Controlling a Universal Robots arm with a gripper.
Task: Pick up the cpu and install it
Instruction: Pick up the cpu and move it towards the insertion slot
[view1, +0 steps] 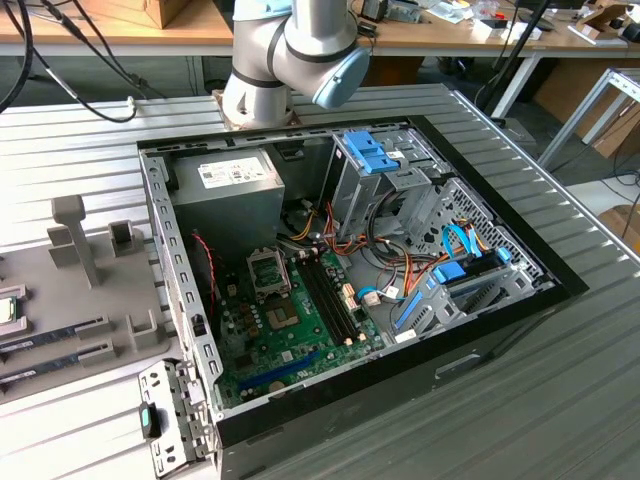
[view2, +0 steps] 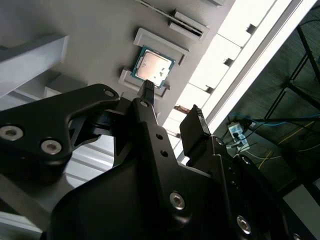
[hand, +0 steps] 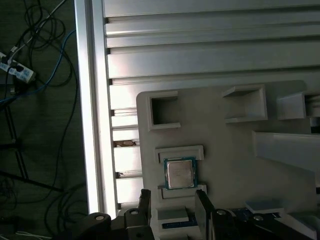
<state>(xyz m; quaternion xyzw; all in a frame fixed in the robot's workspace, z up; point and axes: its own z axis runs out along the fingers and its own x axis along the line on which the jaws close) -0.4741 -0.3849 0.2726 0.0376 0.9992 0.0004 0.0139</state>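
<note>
Setting: We see a ribbed silver metal table (view1: 560, 400) carrying an open black computer case (view1: 480, 345) with a green motherboard (view1: 290, 340) inside. Wooden workbenches (view1: 100, 30) stand behind.
Tray: At the exterior view's left of the case lies a flat grey plastic parts tray (view1: 60, 300) with moulded holders.
Arm: A silver and pale-blue robot arm (view1: 290, 50) rises behind the case.
Cpu: In both wrist views the cpu (hand: 180, 173) (view2: 152, 67), a small square chip with a silver-grey top and green rim, lies flat in a framed recess of the tray.
Claw: The black two-finger gripper (hand: 173, 202) (view2: 171, 102) hangs above the cpu, partly open, holding nothing and clear of the chip.
</note>
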